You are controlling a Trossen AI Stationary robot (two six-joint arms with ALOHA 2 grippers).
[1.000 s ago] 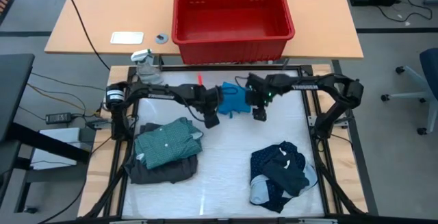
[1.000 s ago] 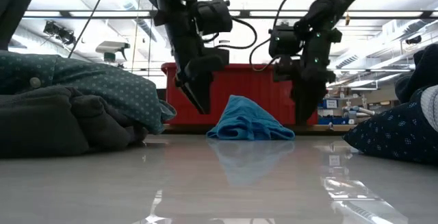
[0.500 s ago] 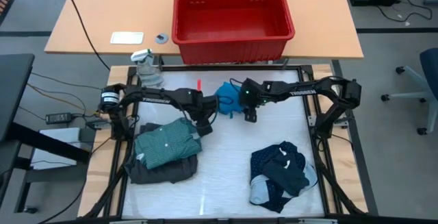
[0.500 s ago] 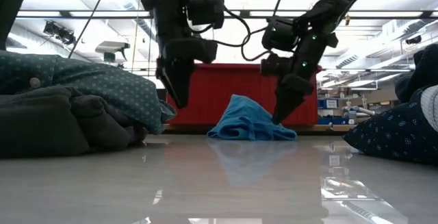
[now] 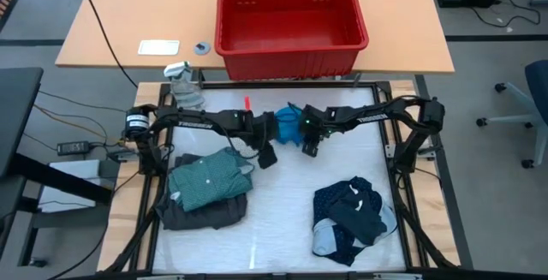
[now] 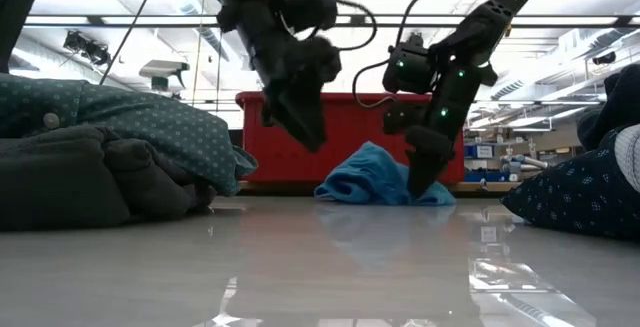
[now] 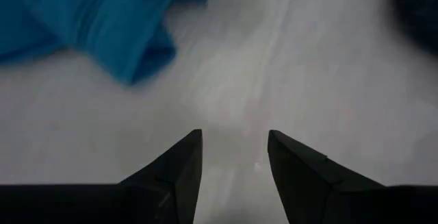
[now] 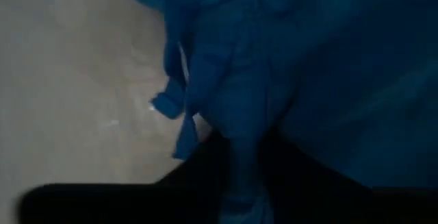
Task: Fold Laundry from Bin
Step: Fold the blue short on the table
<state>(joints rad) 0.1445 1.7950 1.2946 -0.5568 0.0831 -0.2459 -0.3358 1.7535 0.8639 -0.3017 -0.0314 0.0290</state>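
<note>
A bright blue garment point(image 5: 287, 124) lies bunched on the white table near its far edge; in the low view the garment point(image 6: 372, 179) is a low heap in front of the red bin point(image 5: 289, 19). My right gripper point(image 5: 310, 146) is down at the heap's near right side, shut on a ridge of the cloth. My left gripper point(image 5: 267, 155) hangs open just left of the heap, above bare table, with nothing between its fingers point(image 7: 185, 169). The blue cloth point(image 7: 102, 25) lies ahead of it. My right gripper pinches a raised, bunched fold of the blue garment point(image 8: 239, 131) between its two fingers, at the heap's near right side. The fingers slant steeply down from the table's right. The garment rests slack on the table point(image 6: 430, 195).
A folded teal-green dotted shirt point(image 5: 208, 177) lies on a dark grey piece point(image 5: 201, 213) at the near left. A navy dotted pile point(image 5: 353, 216) sits at the near right. The bin stands on a wooden table beyond the far edge. The table's middle point(image 5: 282, 203) is bare.
My right gripper has come down and toward the table's left onto the blue garment, tipping steeper, and has taken hold of a fold. The heap has sunk from a peak to a lower, wider shape. My left gripper has swung and tipped a little beside it, staying open.
</note>
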